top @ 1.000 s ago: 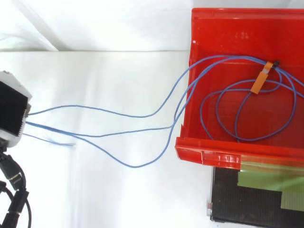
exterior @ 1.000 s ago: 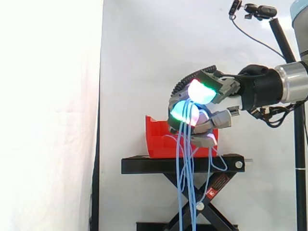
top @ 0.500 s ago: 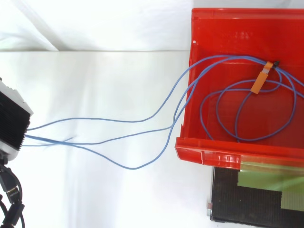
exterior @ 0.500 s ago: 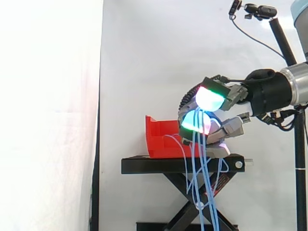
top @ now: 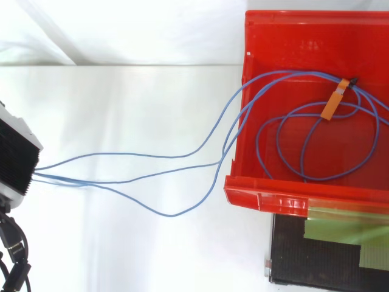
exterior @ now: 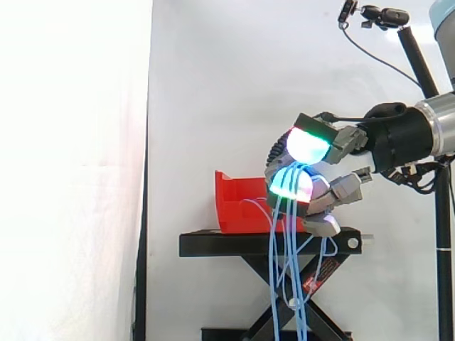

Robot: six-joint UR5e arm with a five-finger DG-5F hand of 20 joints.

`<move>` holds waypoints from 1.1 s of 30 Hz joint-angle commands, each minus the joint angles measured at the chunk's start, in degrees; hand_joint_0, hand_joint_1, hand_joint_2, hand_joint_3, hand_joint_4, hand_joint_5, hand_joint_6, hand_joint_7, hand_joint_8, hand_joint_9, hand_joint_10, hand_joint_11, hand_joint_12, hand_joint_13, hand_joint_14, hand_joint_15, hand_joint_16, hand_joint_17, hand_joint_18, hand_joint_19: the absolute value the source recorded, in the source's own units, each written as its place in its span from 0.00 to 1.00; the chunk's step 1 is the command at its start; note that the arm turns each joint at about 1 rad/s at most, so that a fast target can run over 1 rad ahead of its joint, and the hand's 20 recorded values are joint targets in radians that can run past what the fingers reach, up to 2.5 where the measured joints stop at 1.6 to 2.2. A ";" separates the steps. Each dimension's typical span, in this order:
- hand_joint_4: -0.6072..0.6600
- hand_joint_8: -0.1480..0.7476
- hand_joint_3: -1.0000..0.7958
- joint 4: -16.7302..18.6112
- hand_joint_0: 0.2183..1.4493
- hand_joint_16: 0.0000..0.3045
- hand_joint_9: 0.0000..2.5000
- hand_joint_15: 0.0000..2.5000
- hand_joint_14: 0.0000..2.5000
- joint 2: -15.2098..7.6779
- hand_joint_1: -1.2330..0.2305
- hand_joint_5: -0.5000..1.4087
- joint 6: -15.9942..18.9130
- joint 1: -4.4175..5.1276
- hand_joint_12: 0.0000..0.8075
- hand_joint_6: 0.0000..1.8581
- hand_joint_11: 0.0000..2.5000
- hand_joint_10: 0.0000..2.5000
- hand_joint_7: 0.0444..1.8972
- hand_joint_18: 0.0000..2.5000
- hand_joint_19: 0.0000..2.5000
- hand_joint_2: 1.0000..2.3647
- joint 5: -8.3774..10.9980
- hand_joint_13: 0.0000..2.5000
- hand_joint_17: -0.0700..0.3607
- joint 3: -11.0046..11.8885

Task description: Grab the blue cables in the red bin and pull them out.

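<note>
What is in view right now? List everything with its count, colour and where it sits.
blue cables: several strands, exact count unclear, blue; coiled in the bin, running over its wall to the hand and hanging down below it
red bin: one, red; on top of the stand
orange tag: one, orange; on the cables inside the bin
black stand: one, black; under the bin
green tape: one patch, greenish; on the stand's top beside the bin
white curtain: one, white; behind everything
camera: one, black; on a pole at the upper right of the side view
hand: one, grey with glowing pads; fingers curled round the cables, beside the bin
arm: one, silver and black; entering from the right
</note>
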 commanded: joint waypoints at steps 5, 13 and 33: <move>0.63 0.57 0.00 0.00 0.39 0.17 0.23 0.14 1.00 0.01 0.31 0.69 0.08 -0.03 0.49 0.26 0.18 1.00 0.28 0.45 0.33 0.00 -0.09 0.42 0.44 0.00; 0.64 0.56 0.00 0.00 0.38 0.18 0.25 0.15 1.00 0.01 0.29 0.72 0.08 0.05 0.50 0.24 0.18 1.00 0.30 0.46 0.32 0.00 -0.18 0.43 0.45 0.00; 0.60 0.50 0.00 0.00 0.49 0.14 0.27 0.19 1.00 0.01 0.24 0.74 -0.01 -0.03 0.45 0.26 0.22 1.00 0.30 0.48 0.46 0.00 -0.18 0.42 0.38 0.00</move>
